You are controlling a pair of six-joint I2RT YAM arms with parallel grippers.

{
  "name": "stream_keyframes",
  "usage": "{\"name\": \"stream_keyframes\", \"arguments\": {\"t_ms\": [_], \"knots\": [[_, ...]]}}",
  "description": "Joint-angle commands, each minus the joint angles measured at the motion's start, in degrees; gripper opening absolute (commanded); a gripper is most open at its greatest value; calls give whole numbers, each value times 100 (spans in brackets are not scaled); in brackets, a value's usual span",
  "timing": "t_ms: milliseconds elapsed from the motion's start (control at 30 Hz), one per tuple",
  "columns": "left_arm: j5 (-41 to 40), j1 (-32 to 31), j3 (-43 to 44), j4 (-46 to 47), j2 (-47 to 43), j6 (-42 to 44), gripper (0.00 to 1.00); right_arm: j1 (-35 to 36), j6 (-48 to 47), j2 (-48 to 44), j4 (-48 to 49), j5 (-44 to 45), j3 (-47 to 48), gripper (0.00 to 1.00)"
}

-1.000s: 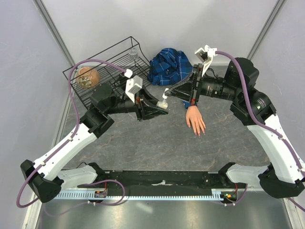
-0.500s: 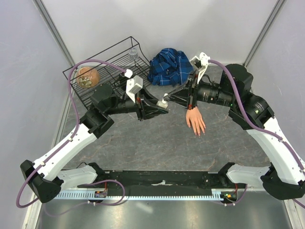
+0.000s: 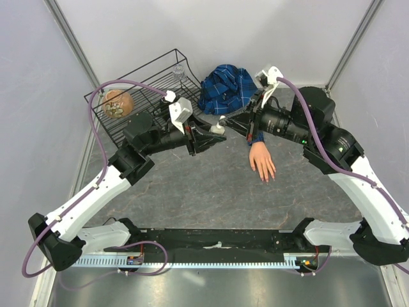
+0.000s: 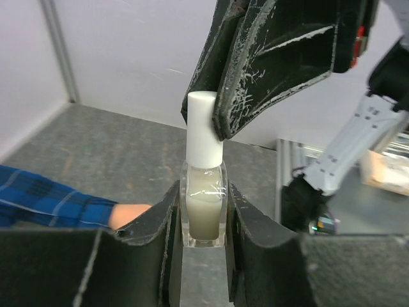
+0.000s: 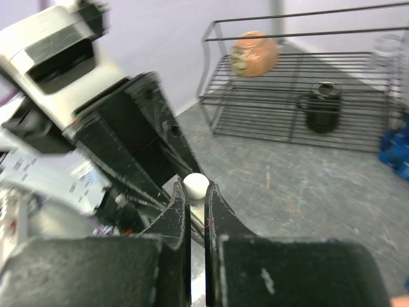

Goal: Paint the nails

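Where arms (image 3: 102,185) meet | left end effector (image 4: 203,220) clamps bottle (image 4: 204,204) — right end effector (image 5: 197,195), cap (image 5: 195,185)

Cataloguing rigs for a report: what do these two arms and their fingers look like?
The left arm and right arm have white lower links, black joints and purple cables. Their fingers are black, scuffed wedges; white brackets top the wrists.

We see a clear bottle (image 4: 204,214) of milky off-white liquid under a white cap (image 4: 203,131). The left fingers (image 4: 144,246) are black, and the right fingers (image 4: 275,57) are black with whitish scratches. The mannequin hand (image 3: 262,163) is flesh-coloured, its sleeve (image 4: 51,201) blue plaid. The worktop (image 3: 211,185) is mottled grey, the wire rack (image 3: 153,86) black, the pot (image 3: 117,103) in it orange-brown, and the cable (image 3: 121,82) purple.
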Motion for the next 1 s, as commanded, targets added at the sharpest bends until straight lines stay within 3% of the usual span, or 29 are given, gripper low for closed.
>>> {"name": "stream_keyframes", "arguments": {"t_ms": [0,100,433,633,967], "knots": [[-1283,41,428,1248,432,947,2,517,389,300,-839,1171,279,0],[-1432,-47,674,1696,820,1281,2,825,617,529,-1208,2224,551,0],[-2180,-346,1008,2752,1585,1397,2,1220,1479,1416,-2395,4308,1940,0],[-2285,-460,1106,2901,1692,1187,2,1371,1488,1531,-2361,4768,2169,4],[-2224,-469,622,2796,1164,703,2,1371,1031,1602,-2229,4619,2451,19]]}}
